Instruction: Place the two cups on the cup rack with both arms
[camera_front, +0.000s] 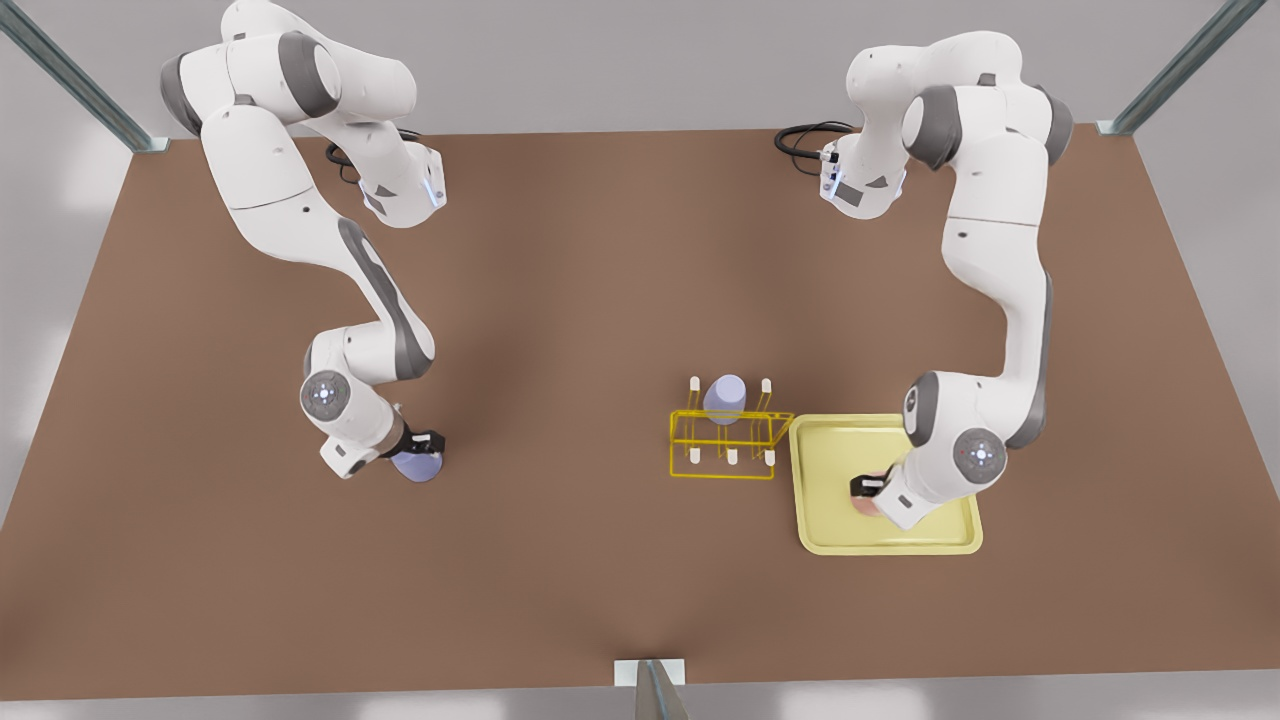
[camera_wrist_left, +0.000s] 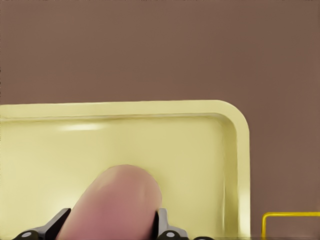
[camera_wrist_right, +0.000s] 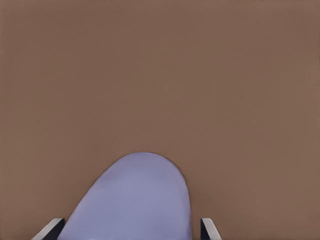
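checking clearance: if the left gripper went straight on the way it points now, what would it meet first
The left gripper already straddles the pink cup over the yellow tray. Pointing roughly downward, it would probably meet the tray floor first, though depth is unclear.

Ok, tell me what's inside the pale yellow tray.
The pink cup sits inside the tray, with the left claw closed around it. The arm covers most of the cup in the front view, so its base and the tray floor beneath are hidden.

Two white jointed arms, grey joint sections, round glowing-dot joint caps, black cables near the bases; black left pincer (camera_front: 868, 487) and right pincer (camera_front: 425, 443).
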